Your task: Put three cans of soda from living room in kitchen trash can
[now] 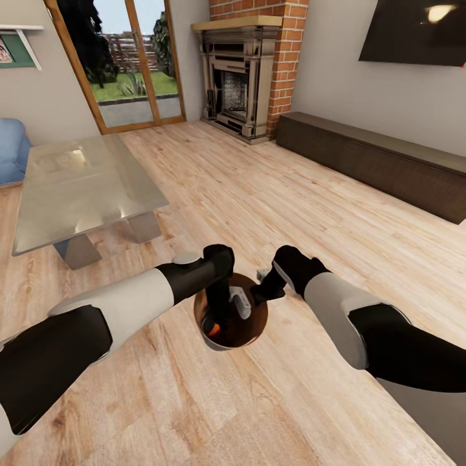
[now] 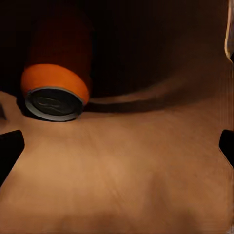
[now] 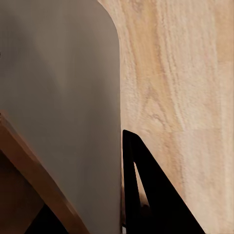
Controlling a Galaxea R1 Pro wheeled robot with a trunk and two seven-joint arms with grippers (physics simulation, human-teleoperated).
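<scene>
The tash can (image 1: 257, 318) stands on the wood floor in front of me, brown inside and pale outside. My left gripper (image 1: 221, 319) reaches down into it and is open, its dark fingertips (image 2: 9, 148) spread wide with nothing between them. An orange can of soda (image 2: 54, 90) lies on its side on the bin's brown bottom (image 2: 141, 165), and a bit of orange (image 1: 213, 330) shows beside the left gripper. My right gripper (image 1: 260, 285) is shut on the bin's rim. One black finger (image 3: 146, 195) lies against the grey outer wall (image 3: 63, 97). The other two cans are hidden.
A glass-topped coffee table (image 1: 77, 188) stands ahead on the left, with the blue sofa (image 1: 11, 152) behind it. The brick fireplace (image 1: 243, 77), long dark low cabinet (image 1: 375, 162) and black TV (image 1: 414, 29) line the far and right walls. Open wood floor (image 1: 259, 194) lies between.
</scene>
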